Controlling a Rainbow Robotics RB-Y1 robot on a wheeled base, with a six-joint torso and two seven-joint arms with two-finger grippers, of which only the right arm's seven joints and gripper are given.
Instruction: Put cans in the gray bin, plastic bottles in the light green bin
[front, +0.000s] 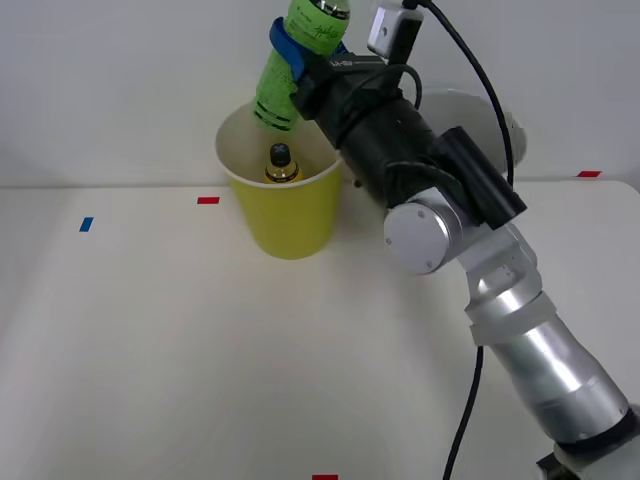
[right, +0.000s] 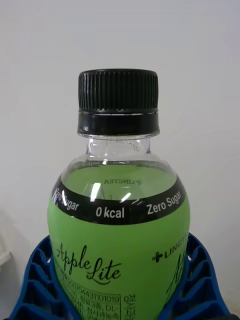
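My right gripper (front: 296, 56) is shut on the bright green plastic bottle (front: 277, 88), with its blue fingers (front: 284, 44) wrapped around the body. The bottle hangs tilted, its lower end just above the back rim of the light green bin (front: 290, 215). In the right wrist view the green bottle (right: 119, 235) has a black cap and a printed label, clasped between the blue ribbed fingers (right: 35, 290) of the gripper (right: 120, 305). An amber bottle (front: 281, 165) with a black cap stands inside the light green bin. The gray bin's white rim (front: 503, 118) peeks out behind my arm. The cans are out of view.
The bins stand at the back of the white table, close to a pale wall. Small red tape marks (front: 208, 200) and a blue one (front: 86, 224) lie on the table. My arm crosses the right side of the front view, with a black cable hanging beside it.
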